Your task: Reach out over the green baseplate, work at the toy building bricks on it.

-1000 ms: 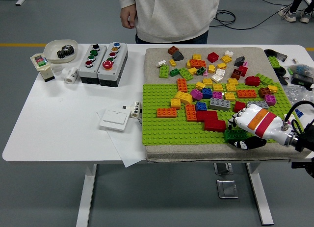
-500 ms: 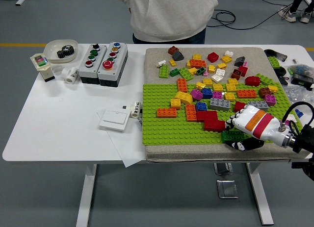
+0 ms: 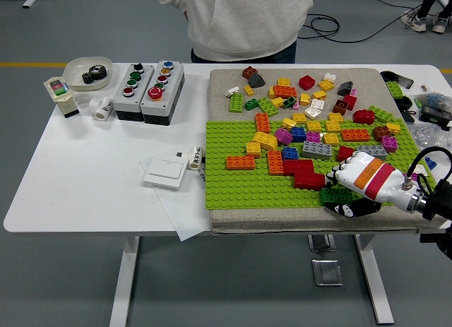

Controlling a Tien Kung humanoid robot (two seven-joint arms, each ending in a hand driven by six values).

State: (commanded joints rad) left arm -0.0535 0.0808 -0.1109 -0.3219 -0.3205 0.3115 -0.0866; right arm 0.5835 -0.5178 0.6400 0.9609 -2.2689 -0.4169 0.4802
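Observation:
The green baseplate point(image 3: 233, 186) lies on a grey mat, with many loose bricks on it and behind it. My right hand point(image 3: 342, 193), white with an orange and a pink band, reaches in from the lower right over the plate's near right corner. Its fingers point(image 3: 336, 174) curl over a dark green brick point(image 3: 335, 195) and the thumb point(image 3: 351, 209) sits below it, so the hand is shut on that brick. A dark red brick point(image 3: 305, 173) lies just left of the fingertips. An orange brick point(image 3: 240, 162) sits further left on the plate.
A person in a grey hoodie point(image 3: 240, 20) stands at the far side, hands off the table. Two button boxes point(image 3: 148, 90), a white bowl with gears point(image 3: 87, 73), a white switch plate point(image 3: 165, 172) and paper lie at left. Cables and parts point(image 3: 431, 108) crowd the right edge.
My right hand shifted slightly left and nearer with the dark green brick, then back a little. The person swayed to the left. The other bricks stayed put.

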